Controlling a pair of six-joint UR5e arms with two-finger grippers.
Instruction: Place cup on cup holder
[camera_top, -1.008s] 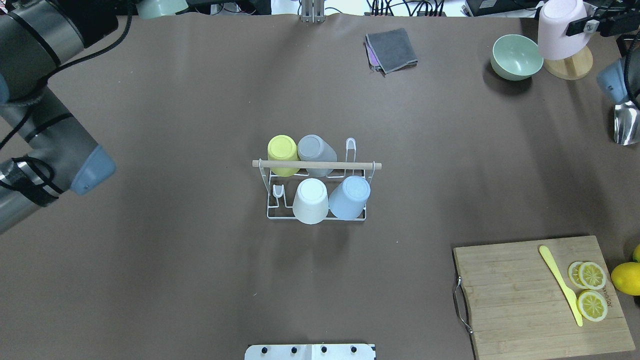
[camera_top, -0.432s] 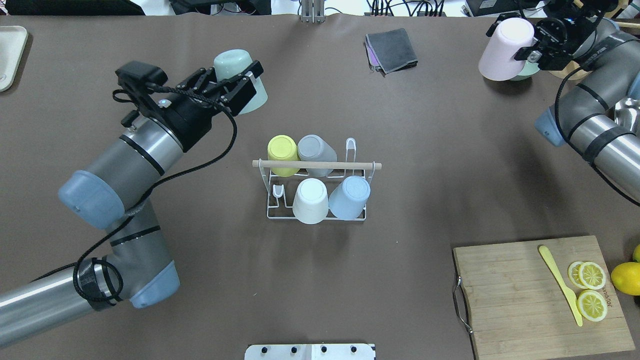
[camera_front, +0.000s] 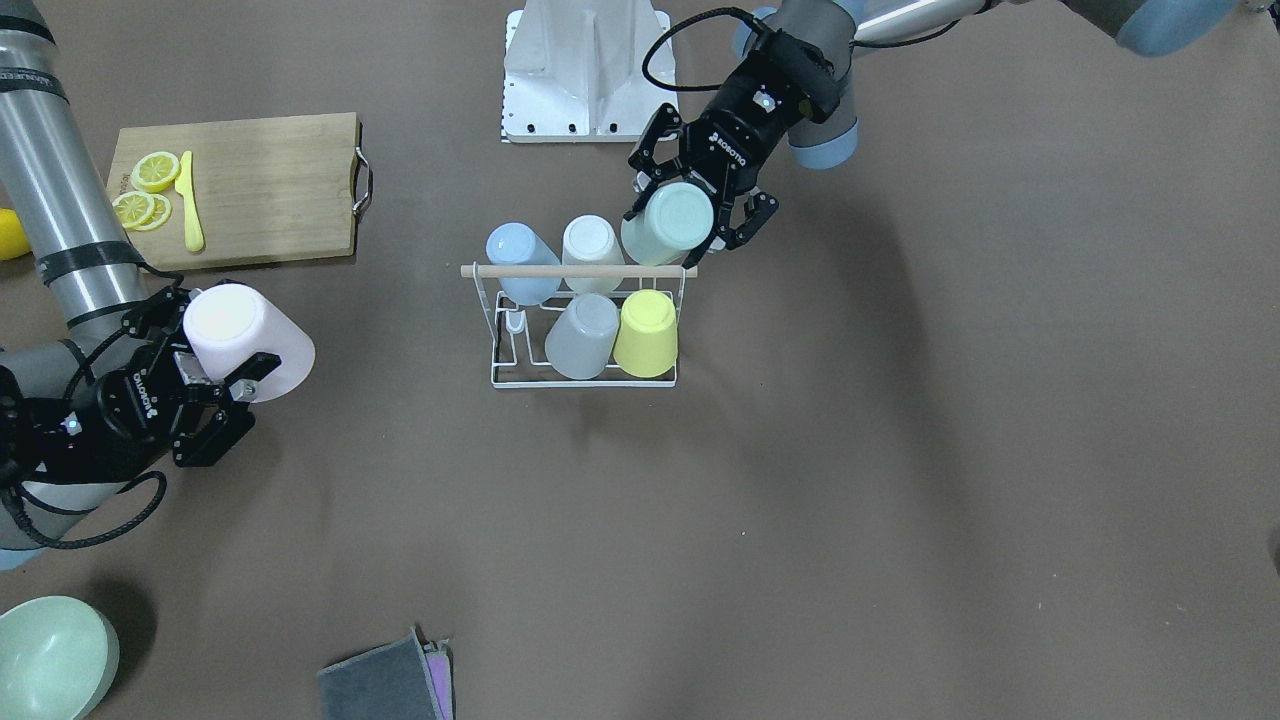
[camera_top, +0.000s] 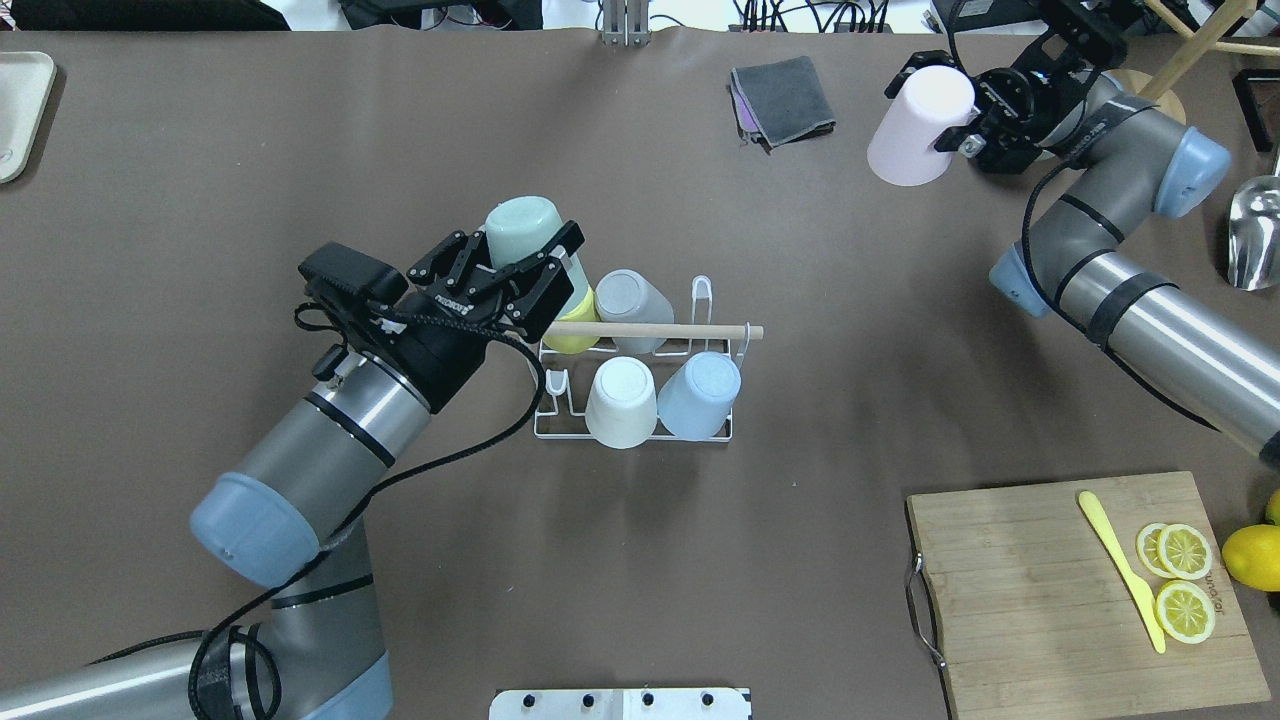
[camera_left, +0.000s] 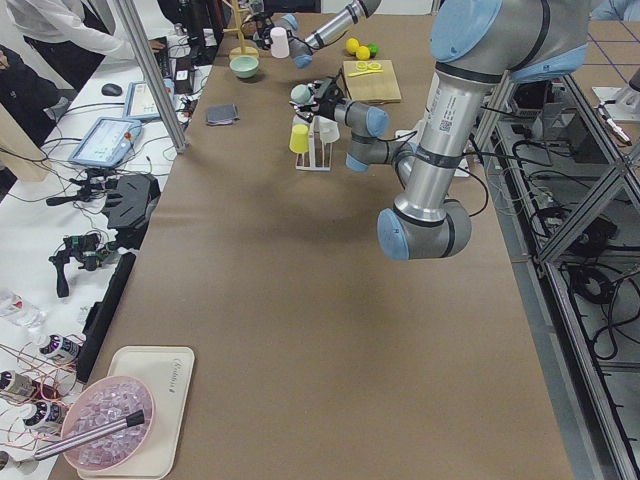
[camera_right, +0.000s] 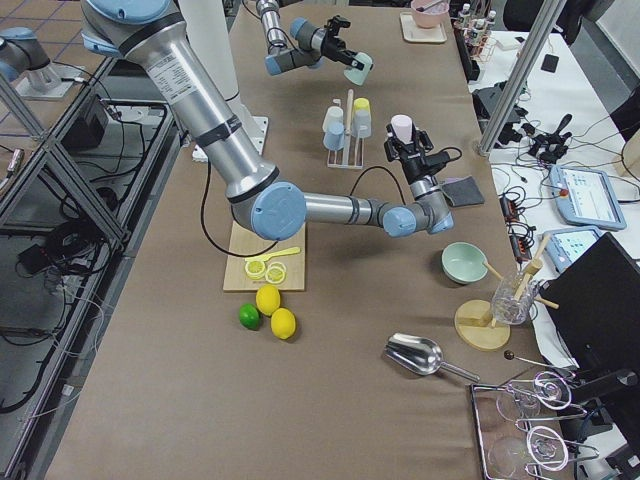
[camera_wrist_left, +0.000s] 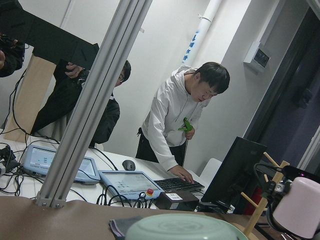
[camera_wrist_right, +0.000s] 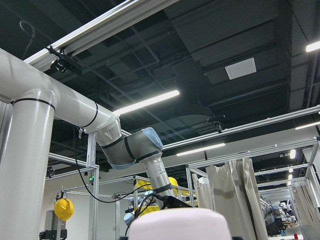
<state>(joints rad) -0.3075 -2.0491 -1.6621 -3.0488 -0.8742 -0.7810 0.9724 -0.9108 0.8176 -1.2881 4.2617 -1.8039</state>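
Note:
The cup holder (camera_top: 680, 331) is a white wire rack with a wooden dowel handle at the table's middle, also in the front view (camera_front: 560, 271). It holds yellow (camera_top: 572, 338), grey (camera_top: 630, 298), white (camera_top: 620, 400) and blue (camera_top: 700, 393) cups upside down. My left gripper (camera_top: 520, 258) is shut on a mint-green cup (camera_top: 525, 225), held tilted above the rack's end by the yellow cup (camera_front: 648, 335). My right gripper (camera_top: 950, 110) is shut on a pink cup (camera_top: 915, 125), held in the air far to the right of the rack.
Two wire pegs stand free (camera_top: 702, 290) (camera_top: 556, 383). A wooden cutting board (camera_top: 1060, 600) with lemon slices and a yellow knife lies at front right. A grey cloth (camera_top: 785, 100), a green bowl (camera_front: 50, 655) and a metal scoop (camera_top: 1250, 235) lie further off.
My left arm has carried the mint-green cup from the far left in to the rack's end. My right arm has moved the pink cup leftward, towards the middle.

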